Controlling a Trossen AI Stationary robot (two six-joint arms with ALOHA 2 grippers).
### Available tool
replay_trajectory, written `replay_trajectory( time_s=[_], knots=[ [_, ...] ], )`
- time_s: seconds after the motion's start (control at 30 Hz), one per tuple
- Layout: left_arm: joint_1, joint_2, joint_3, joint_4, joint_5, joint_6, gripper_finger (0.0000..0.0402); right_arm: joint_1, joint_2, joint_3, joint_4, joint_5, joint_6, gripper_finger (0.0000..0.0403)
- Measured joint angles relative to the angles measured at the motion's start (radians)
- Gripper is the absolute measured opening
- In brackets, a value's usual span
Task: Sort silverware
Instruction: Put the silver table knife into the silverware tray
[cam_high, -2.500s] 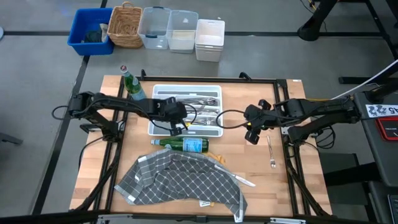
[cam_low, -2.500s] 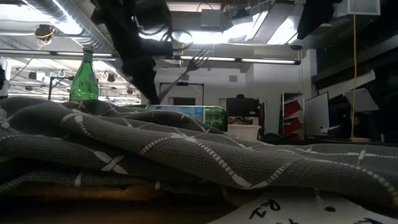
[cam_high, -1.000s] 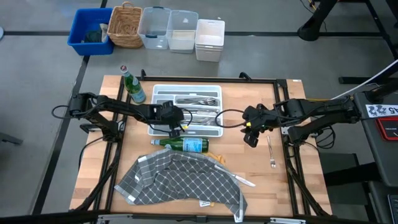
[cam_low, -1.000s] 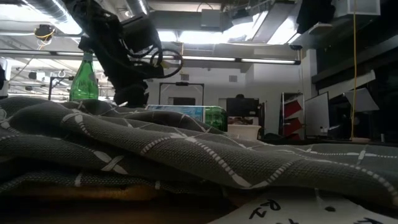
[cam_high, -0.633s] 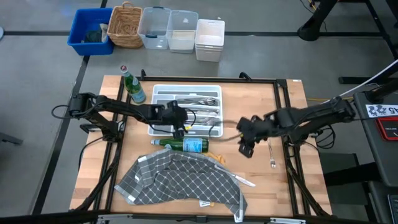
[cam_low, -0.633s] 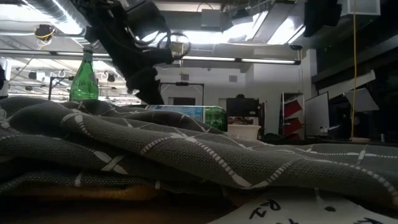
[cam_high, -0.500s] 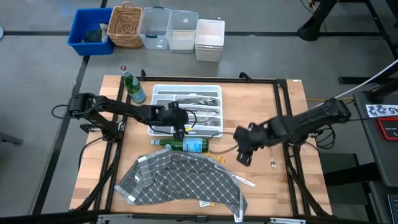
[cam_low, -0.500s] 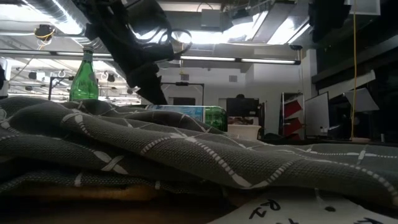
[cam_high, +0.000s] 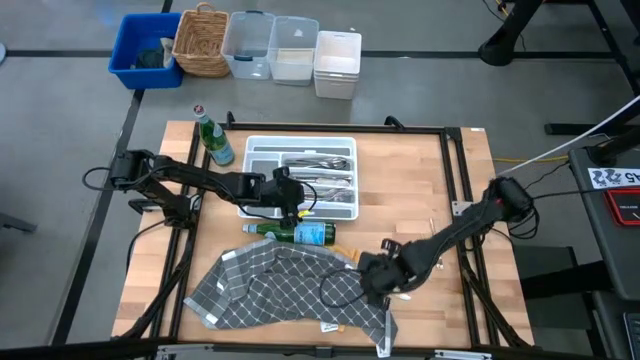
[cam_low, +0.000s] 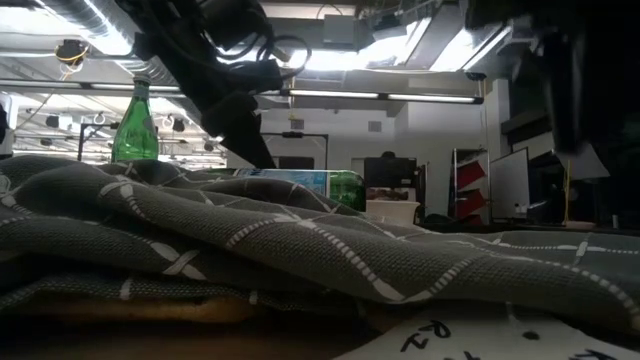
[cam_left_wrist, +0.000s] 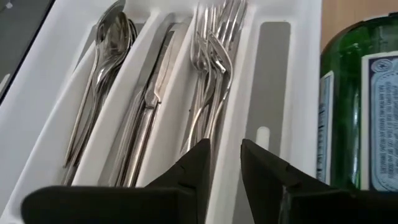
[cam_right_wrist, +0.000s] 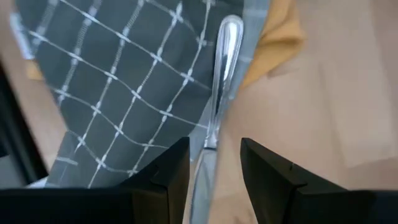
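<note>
Silverware (cam_left_wrist: 205, 74) fills a white tray (cam_high: 260, 150) on the wooden table (cam_high: 400, 170).

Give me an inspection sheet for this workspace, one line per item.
Surface: wooden table in a black frame.
Job's things: spoons, knives and forks sorted in the white tray; one piece lies at the cloth's edge.
Clutter: grey cloth, lying bottle, standing bottle.
Grippers: left claw open over the tray; right claw open over the loose piece.
Cables: looped along both arms.
Surroundings: bins and a basket beyond the table.
</note>
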Motion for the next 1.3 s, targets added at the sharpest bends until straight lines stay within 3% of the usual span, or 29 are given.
replay_trajectory(
  time_s=[0.37,1.03,1.3],
  knots=[
    [-0.006,0.0,0.0,-0.002,0.0,-0.001,0.0074,0.016,0.164,0.0,0.014,-0.026,0.088,0.0143],
    [-0.006,0.0,0.0,-0.003,0.0,0.0,0.0074,0.016,0.241,0.003,0.049,-0.028,0.036,0.014],
    [-0.006,0.0,0.0,-0.003,0.0,0.0,0.0074,0.016,0.249,0.002,0.108,-0.057,0.0,0.0059]
  ],
)
